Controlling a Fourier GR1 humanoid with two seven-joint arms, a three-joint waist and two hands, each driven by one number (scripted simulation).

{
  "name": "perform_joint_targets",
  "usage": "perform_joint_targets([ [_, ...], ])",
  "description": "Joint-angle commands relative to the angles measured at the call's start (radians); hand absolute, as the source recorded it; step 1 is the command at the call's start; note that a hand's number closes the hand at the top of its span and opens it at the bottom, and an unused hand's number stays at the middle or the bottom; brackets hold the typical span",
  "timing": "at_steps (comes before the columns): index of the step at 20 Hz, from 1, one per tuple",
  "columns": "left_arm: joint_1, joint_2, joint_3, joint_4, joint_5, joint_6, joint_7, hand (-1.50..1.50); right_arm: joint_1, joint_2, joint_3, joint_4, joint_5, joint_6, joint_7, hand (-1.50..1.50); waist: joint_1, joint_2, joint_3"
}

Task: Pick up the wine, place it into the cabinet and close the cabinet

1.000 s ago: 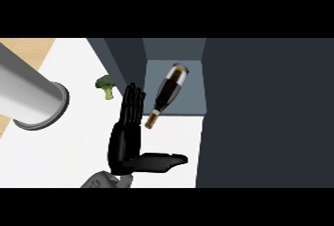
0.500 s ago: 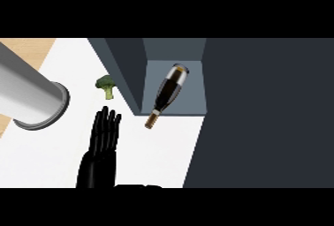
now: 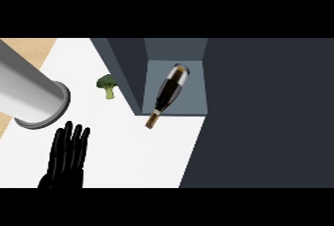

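Wine point(image 3: 171, 90) lies on its side in the open cabinet point(image 3: 175, 62), neck poking out over the counter point(image 3: 130, 141), so closing seems next, while one black hand point(image 3: 65, 159) hovers well apart, fingers straight, holding nothing.

head view | looks steeply down from above the white counter top point(image 3: 130, 154) | black hand point(image 3: 64, 161) enters at lower edge | dark grey open cabinet point(image 3: 176, 88) up and right of hand
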Motion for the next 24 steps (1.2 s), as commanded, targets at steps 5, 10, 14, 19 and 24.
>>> perform_joint_targets([
  [5, 0.129, 0.113, 0.123, -0.125, 0.097, -0.097, -0.004, -1.50, -0.170, 0.202, 0.245, 0.003, 0.062, -0.099, 0.173, 1.50, 0.026, -0.002, -0.002],
  [10, 0.209, 0.151, 0.194, -0.109, 0.131, -0.179, -0.064, -1.50, -0.325, 0.221, 0.258, 0.070, 0.064, -0.229, 0.188, 1.50, 0.033, 0.000, -0.002],
  [14, 0.242, 0.194, 0.279, -0.121, 0.208, -0.256, -0.051, -1.50, -0.491, 0.223, 0.300, 0.168, 0.088, -0.401, 0.200, 1.50, 0.031, 0.001, -0.002],
  [19, 0.276, 0.239, 0.350, -0.116, 0.263, -0.361, -0.063, -1.50, -0.699, 0.221, 0.238, 0.284, 0.032, -0.523, 0.198, 1.50, 0.047, 0.005, -0.003],
  [24, 0.271, 0.266, 0.437, -0.093, 0.317, -0.437, -0.070, -1.50, -0.917, 0.223, 0.138, 0.506, -0.085, -0.618, 0.156, 1.50, 0.061, 0.012, -0.002],
])
